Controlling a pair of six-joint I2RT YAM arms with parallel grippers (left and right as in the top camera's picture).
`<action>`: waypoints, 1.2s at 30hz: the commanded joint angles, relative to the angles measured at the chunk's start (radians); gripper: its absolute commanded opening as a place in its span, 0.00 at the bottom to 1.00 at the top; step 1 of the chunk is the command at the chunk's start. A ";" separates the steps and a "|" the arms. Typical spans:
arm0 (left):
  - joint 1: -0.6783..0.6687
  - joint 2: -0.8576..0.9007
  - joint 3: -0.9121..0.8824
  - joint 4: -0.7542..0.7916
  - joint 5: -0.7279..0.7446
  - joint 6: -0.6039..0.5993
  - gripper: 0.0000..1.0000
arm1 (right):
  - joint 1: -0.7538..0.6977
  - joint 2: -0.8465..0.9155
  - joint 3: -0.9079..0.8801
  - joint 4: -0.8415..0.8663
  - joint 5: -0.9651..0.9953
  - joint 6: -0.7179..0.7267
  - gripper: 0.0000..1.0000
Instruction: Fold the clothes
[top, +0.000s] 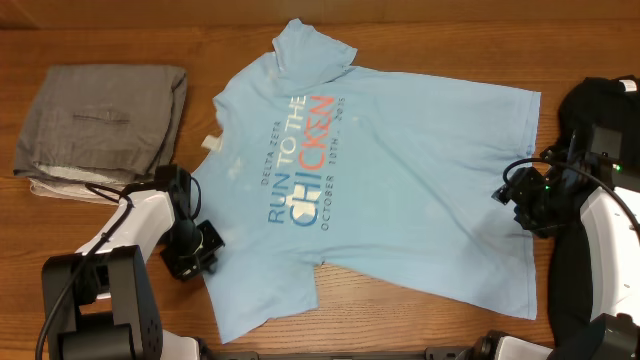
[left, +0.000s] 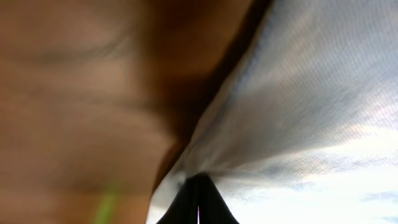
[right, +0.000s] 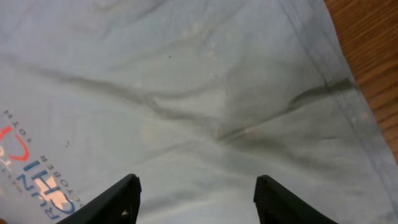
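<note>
Across the bench's middle the T-shirt (top: 400, 160) lies flat, print up, with the left gripper (top: 208, 243) pinched shut on its front-left edge and the right gripper (right: 199, 202) hovering fingers apart over the hem; risk: a one-sided pull would drag and skew the cloth.

This looks like a robot manipulation workstation of the kind found in a lab. A bare wood-grain tabletop (top: 420, 40) fills the overhead view. A black-and-white left arm (top: 130, 225) and right arm (top: 600, 210) stand at its near edge, and black cables (top: 520, 165) loop off the right one. A light blue T-shirt (top: 400, 180) and a folded grey garment (top: 100, 120) lie on it as practice pieces. The room beyond is out of frame.
</note>
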 joint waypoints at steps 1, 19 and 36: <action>0.005 -0.059 0.071 -0.065 -0.084 0.056 0.04 | 0.002 -0.008 0.016 0.002 0.009 0.002 0.72; 0.005 -0.312 0.309 -0.188 0.150 0.216 0.04 | -0.006 -0.009 0.016 -0.042 -0.001 0.008 0.81; 0.004 -0.420 0.307 -0.184 0.146 0.231 0.09 | -0.277 -0.201 -0.158 -0.157 0.276 0.386 0.73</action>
